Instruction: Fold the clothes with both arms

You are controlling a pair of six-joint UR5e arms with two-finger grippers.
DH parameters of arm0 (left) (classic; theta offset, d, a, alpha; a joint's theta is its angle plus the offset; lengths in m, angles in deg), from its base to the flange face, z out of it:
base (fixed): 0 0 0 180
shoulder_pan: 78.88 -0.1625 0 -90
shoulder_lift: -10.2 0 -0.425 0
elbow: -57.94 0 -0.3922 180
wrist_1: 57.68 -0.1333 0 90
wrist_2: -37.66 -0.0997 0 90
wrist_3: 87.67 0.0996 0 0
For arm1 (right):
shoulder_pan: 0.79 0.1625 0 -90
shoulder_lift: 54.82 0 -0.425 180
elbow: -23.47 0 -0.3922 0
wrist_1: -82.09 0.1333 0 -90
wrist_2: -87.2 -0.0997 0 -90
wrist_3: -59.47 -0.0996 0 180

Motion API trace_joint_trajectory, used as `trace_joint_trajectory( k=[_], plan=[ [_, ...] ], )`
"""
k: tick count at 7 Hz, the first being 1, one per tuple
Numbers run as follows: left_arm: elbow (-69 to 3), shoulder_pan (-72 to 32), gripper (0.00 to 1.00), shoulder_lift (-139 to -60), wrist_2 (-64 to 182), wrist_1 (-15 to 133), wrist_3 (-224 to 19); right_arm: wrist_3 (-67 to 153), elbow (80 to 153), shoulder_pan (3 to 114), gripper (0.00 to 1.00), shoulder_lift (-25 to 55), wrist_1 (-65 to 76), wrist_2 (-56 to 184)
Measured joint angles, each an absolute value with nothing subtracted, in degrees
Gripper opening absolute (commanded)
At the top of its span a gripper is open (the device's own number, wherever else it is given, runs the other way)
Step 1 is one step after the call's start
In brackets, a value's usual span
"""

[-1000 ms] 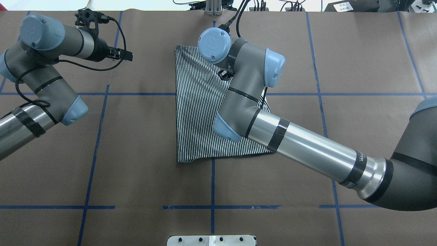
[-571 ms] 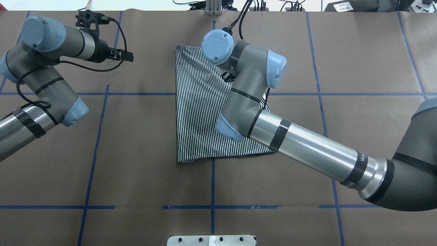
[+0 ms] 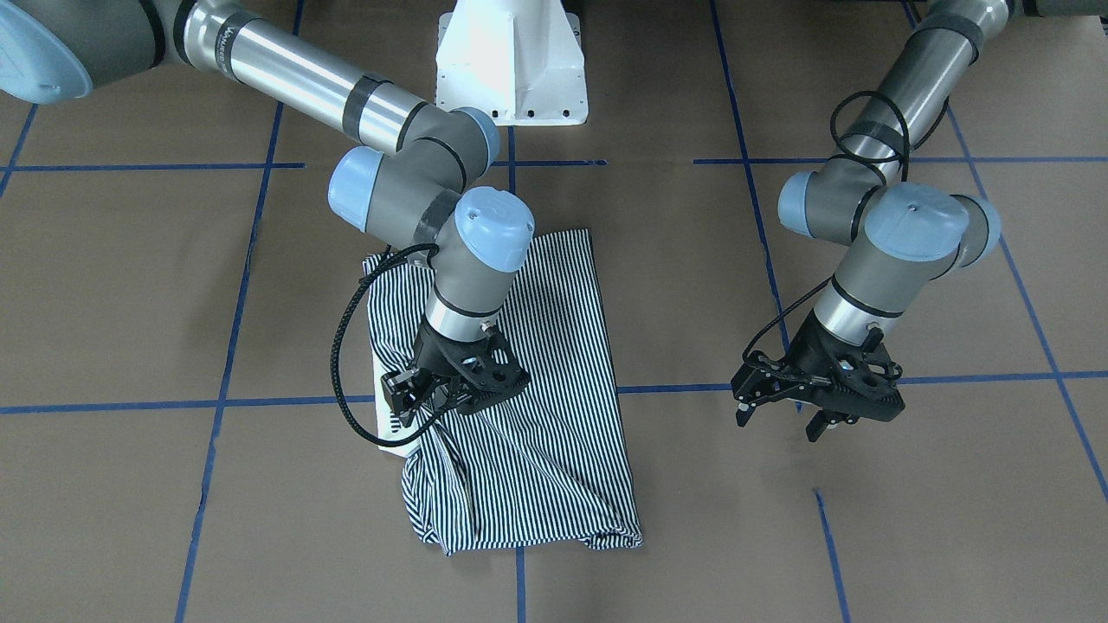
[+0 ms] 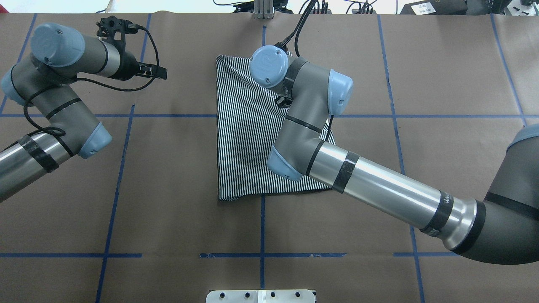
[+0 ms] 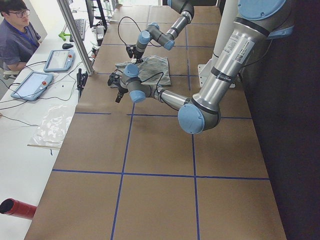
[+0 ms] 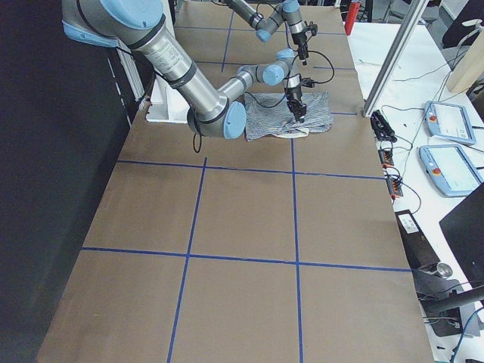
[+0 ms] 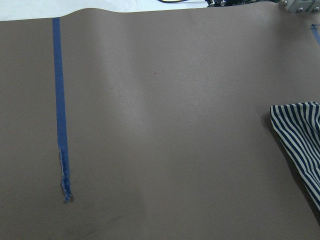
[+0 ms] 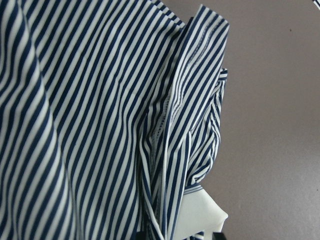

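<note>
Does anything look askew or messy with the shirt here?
Yes. The striped shirt is folded lopsided: its end farthest from the robot is bunched and wrinkled, and the white collar pokes out from the stripes near the right gripper. Nothing looks damaged.

The polo shirt (image 3: 563, 329) carries thin navy-and-white stripes all over, with a plain white collar (image 8: 202, 212) showing at one edge (in the right wrist view the stripes bend and crowd along the folds). Under it the table (image 3: 866, 536) is covered in matte brown paper, crossed by a grid of blue tape lines (image 3: 286, 401). The right arm (image 4: 379, 189) and the left arm (image 4: 12, 168) are grey and polished silver tube with light-blue joint caps, black bands and black cables; the right gripper (image 3: 415, 405) and left gripper (image 3: 777, 422) are black. The pedestal base (image 3: 511, 52) is white
</note>
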State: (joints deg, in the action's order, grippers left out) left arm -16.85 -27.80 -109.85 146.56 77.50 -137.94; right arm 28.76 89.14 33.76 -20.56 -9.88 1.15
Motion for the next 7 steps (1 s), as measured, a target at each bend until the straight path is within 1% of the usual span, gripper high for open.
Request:
trace_joint_trajectory(
  k=[5, 6, 7],
  plan=[
    [-17.32, -28.24, 1.0, -109.85, 146.65, 77.58, -139.64, 29.34, 89.46, 34.16, 0.0, -20.39, -10.01, 1.3],
    [-17.51, -28.25, 1.0, -109.85, 146.65, 77.59, -139.73, 29.43, 90.04, 34.95, 0.0, -19.74, -10.23, 1.21],
    [-17.7, -28.25, 1.0, -109.85, 146.65, 77.59, -139.77, 29.56, 92.19, 35.64, 0.0, -17.28, -10.3, 1.26]
  ],
)
